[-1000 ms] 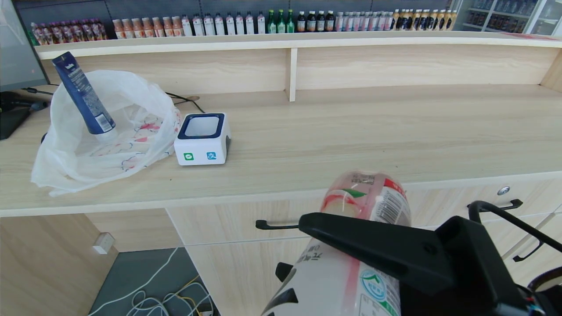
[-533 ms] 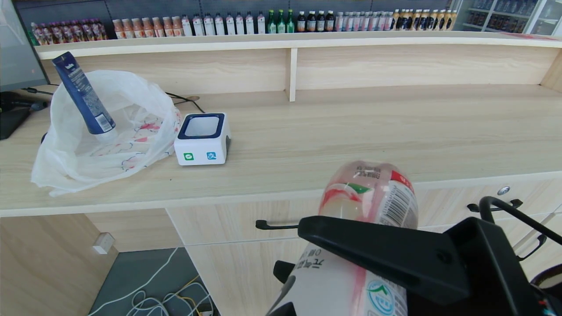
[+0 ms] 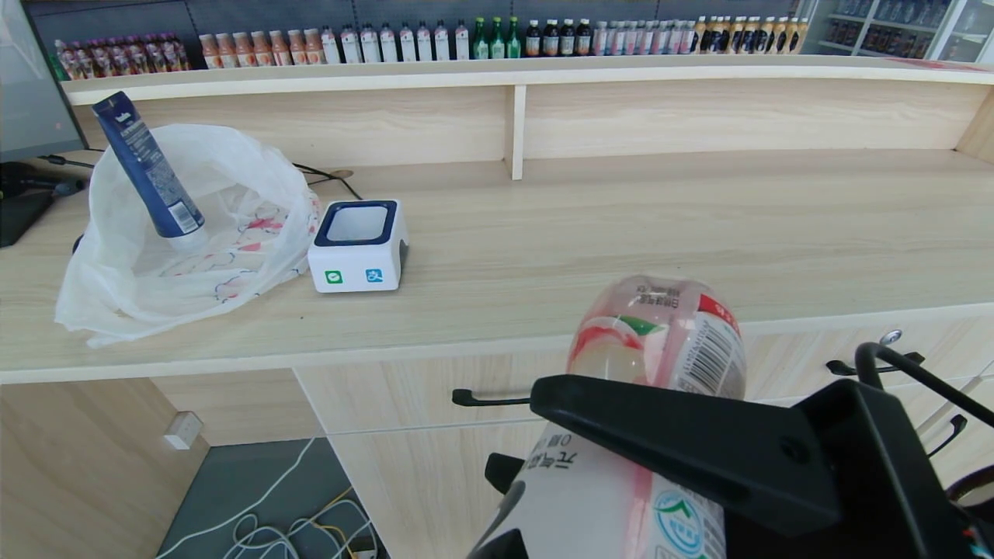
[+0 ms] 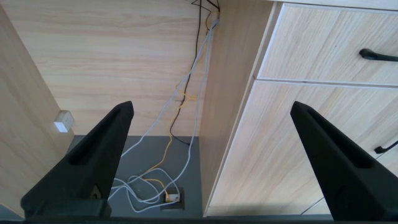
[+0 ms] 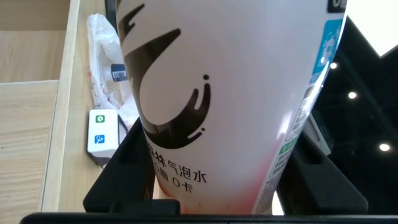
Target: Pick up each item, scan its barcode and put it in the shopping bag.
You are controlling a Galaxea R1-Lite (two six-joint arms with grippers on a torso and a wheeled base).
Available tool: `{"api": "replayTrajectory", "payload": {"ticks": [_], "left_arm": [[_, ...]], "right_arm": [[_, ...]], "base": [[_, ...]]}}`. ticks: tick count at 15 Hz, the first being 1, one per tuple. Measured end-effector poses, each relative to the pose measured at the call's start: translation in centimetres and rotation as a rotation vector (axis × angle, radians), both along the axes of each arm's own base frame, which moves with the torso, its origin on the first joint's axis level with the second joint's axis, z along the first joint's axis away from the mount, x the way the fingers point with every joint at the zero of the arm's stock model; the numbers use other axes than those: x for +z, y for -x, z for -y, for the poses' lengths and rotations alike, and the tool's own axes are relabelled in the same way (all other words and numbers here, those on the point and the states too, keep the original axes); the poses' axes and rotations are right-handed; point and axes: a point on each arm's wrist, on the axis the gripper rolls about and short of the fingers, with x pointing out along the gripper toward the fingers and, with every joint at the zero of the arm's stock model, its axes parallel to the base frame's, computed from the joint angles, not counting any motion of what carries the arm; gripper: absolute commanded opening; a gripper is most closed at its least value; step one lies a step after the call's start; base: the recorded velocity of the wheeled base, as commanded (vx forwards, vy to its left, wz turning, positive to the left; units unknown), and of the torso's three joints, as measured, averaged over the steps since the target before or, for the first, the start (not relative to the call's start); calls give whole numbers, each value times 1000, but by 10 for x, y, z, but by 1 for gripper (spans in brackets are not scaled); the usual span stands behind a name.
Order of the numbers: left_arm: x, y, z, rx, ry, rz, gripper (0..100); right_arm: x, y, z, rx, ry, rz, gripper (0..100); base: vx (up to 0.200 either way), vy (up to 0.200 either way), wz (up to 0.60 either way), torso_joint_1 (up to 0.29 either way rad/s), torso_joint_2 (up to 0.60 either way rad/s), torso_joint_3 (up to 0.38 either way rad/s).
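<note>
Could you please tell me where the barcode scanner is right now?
In the head view, the barcode scanner sits on the wooden counter toward the robot's left, just right of the shopping bag.

We count one drink bottle [image 3: 656, 341], one blue tube [image 3: 147, 167], one shopping bag [image 3: 248, 225], one scanner [image 3: 357, 252], one worktop [image 3: 621, 225]; shelf bottles [image 3: 466, 39] behind: one long row, too small to count.

The bottle [image 3: 660, 334] is partly hidden behind the right claw [image 3: 514, 431] and cut off by the head view's lower edge.
</note>
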Motion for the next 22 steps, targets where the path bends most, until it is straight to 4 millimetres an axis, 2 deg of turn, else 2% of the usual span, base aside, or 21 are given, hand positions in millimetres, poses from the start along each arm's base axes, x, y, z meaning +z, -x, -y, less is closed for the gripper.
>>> {"api": "replayTrajectory", "payload": {"ticks": [13,18,22], "left_arm": [[0,0,0,0,0,0,100],[0,0,0,0,0,0,100],[0,0,0,0,0,0,100]], "right_arm": [[0,0,0,1,0,-8,0],[-3,-1,0,23,-9,-87,0],[-13,-2,1,68,-12,-277,0]], "base": [[0,0,0,0,0,0],[0,0,0,0,0,0],[0,0,0,0,0,0]]}}
